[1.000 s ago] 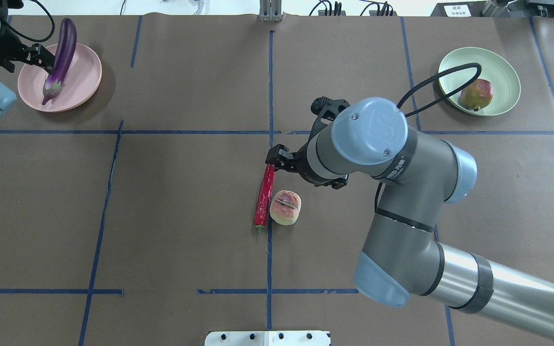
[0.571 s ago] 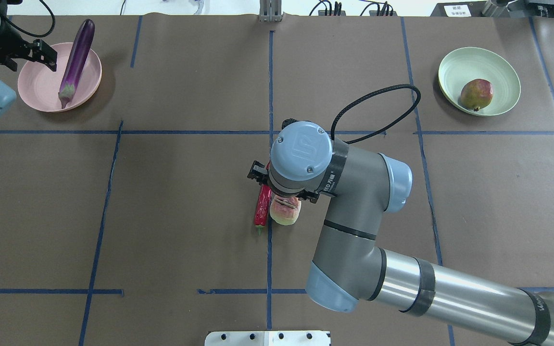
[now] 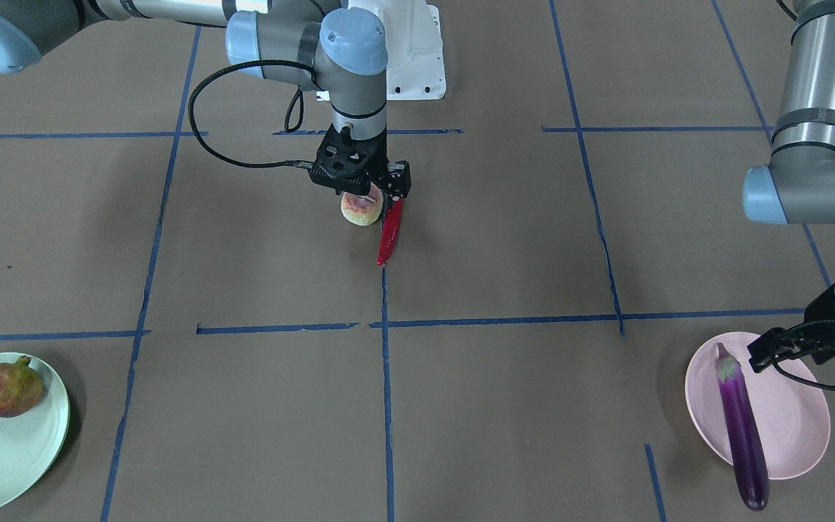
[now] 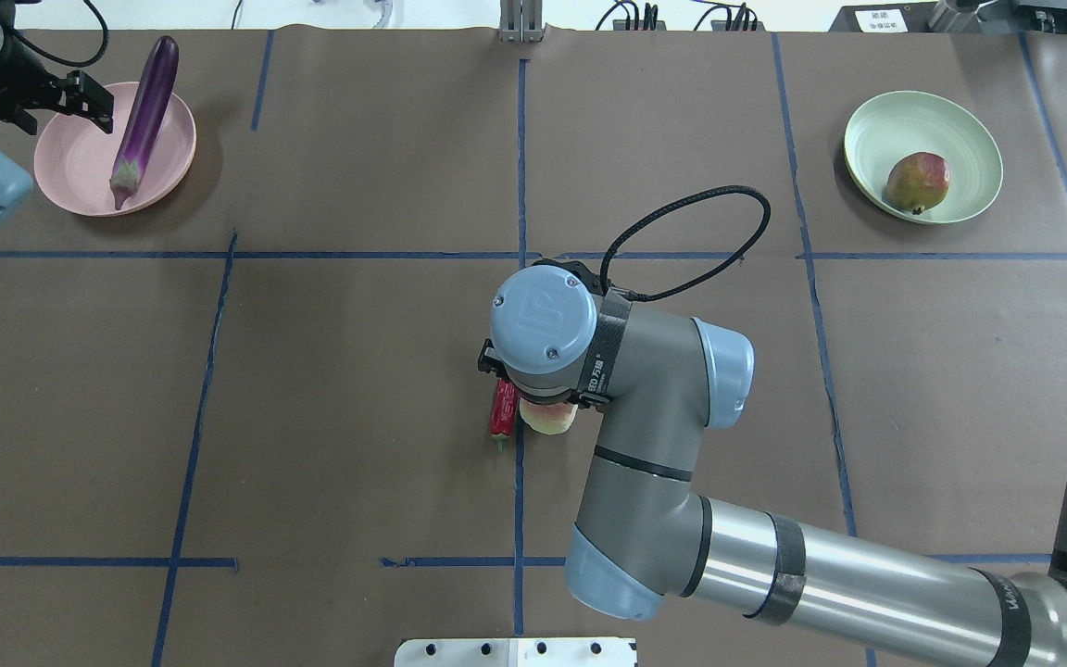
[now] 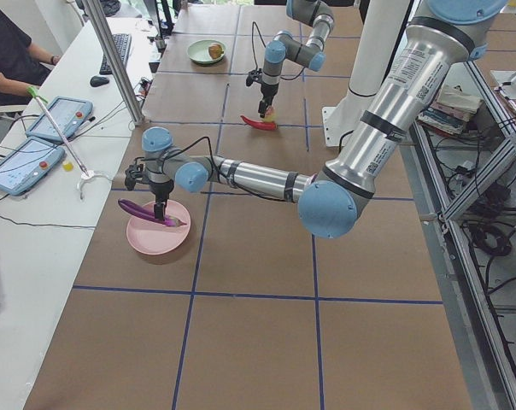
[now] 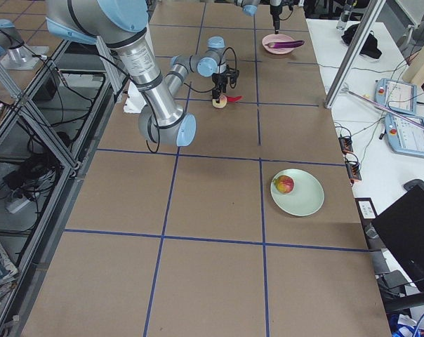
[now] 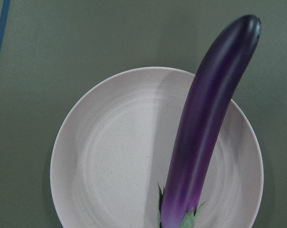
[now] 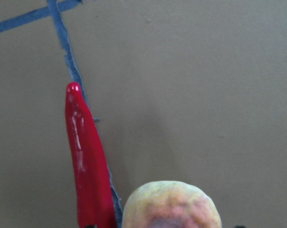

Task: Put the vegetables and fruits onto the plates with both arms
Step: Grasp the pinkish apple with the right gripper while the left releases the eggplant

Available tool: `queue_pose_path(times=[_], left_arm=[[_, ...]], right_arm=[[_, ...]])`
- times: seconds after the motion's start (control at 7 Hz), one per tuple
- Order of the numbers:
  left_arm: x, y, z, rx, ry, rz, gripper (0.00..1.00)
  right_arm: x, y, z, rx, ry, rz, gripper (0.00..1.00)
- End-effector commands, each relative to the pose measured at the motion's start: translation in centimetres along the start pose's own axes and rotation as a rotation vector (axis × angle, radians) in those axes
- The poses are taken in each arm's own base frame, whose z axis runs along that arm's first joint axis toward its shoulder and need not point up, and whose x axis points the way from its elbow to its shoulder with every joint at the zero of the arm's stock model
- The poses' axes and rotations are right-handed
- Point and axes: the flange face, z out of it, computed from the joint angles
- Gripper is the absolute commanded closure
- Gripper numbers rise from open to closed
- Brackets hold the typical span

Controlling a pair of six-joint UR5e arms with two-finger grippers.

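My right pincer (image 3: 363, 196) hangs spread wide over the cut fruit half (image 3: 358, 211) at mid-tabletop (image 4: 357, 371). Seen from overhead, the chili (image 3: 389, 235) lies at its 9 o'clock. My left pincer (image 4: 100, 106) gapes empty beside the eggplant (image 4: 143, 109), which rests across the pink plate (image 4: 70, 162) at 10 o'clock. The pomegranate (image 4: 918, 182) sits on the green plate (image 4: 885, 130) at 2 o'clock.

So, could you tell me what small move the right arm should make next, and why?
Probably lower the right gripper slightly and close on the cut fruit half. It hangs open right over that fruit, which sits on the table beside the chili pepper, while the green plate holds only the pomegranate.
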Motion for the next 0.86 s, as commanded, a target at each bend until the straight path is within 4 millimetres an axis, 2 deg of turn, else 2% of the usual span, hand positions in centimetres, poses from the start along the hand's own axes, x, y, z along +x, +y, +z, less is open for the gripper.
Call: queue_pose_path(times=[0.0, 0.14, 0.29, 0.43, 0.71], left_arm=[[1.0, 0.3, -0.8, 0.002, 0.023, -0.015, 0.0], [2.0, 0.8, -1.2, -0.018, 0.06, -0.047, 0.0], [5.8, 2.5, -1.2, -0.035, 0.097, -0.088, 0.0], [10.9, 5.5, -1.2, -0.055, 0.139, -0.074, 0.0], [18.0, 9.9, -2.9, -0.079, 0.215, -0.106, 0.0]], right_arm=[[0.0, 0.9, 1.1, 0.038, 0.015, 0.004, 0.49], [0.3, 0.9, 1.4, 0.039, 0.02, -0.01, 0.99], [0.3, 1.0, 0.4, 0.034, 0.002, -0.01, 1.0], [1.6, -0.7, -1.8, 0.046, -0.034, 0.005, 1.0], [4.0, -9.7, -5.1, 0.069, -0.055, 0.033, 1.0]])
